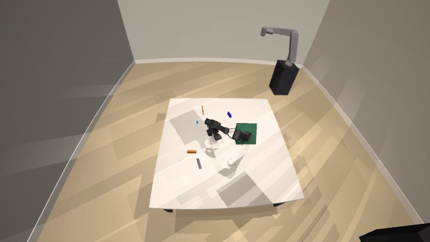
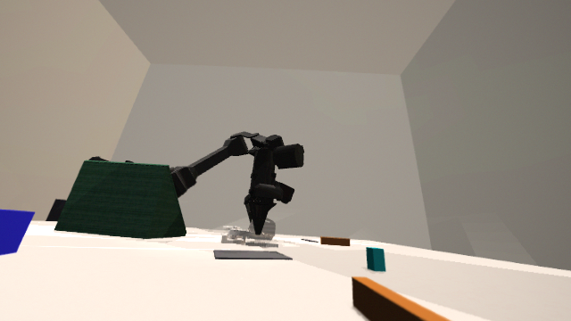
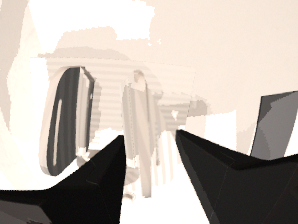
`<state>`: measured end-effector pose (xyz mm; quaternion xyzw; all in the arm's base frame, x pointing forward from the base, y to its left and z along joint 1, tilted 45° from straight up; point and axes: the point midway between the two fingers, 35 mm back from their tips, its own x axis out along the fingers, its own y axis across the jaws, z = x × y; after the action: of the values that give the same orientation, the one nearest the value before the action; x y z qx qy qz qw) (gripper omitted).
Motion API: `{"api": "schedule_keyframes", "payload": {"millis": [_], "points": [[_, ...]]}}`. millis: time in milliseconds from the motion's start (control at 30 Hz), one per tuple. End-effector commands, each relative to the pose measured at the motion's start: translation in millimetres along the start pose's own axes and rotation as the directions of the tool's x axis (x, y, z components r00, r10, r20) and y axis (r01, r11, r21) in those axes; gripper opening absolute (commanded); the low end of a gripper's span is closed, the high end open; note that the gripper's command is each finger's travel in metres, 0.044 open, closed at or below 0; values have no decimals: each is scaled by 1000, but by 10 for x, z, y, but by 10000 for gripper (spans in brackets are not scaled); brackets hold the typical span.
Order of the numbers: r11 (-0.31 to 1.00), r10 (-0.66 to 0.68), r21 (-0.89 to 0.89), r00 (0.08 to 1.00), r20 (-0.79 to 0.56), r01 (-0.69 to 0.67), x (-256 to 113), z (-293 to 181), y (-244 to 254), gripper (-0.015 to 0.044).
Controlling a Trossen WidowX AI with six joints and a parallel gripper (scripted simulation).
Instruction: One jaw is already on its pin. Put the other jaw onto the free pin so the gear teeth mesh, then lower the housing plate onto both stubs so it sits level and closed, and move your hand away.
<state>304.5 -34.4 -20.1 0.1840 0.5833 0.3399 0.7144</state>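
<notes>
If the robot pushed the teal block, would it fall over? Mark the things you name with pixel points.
Maybe: the teal block (image 1: 197,122) (image 2: 376,259) stands taller than it is wide, so a high push might tip it. Its flat sides and sharp edges suggest it probably wouldn't roll.

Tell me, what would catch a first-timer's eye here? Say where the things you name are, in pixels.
Probably the black robot arm (image 1: 220,128) (image 2: 210,162), reaching out over the white table (image 1: 242,181) (image 2: 134,285) with its gripper (image 2: 259,233) (image 3: 150,137) pointing down at some pale, see-through parts. Next, the dark green block (image 1: 246,128) (image 2: 122,198) by the arm's base, and the vivid blue piece (image 1: 229,114) (image 2: 13,232) lying apart from it on the tabletop.
</notes>
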Motion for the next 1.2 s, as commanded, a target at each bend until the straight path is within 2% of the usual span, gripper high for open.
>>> {"api": "schedule_keyframes", "payload": {"millis": [0,1167], "points": [[1000,2,4,1000,2,-3,14,1,1,134],[1000,3,1,1000,2,-3,100,1,2,134]]}}
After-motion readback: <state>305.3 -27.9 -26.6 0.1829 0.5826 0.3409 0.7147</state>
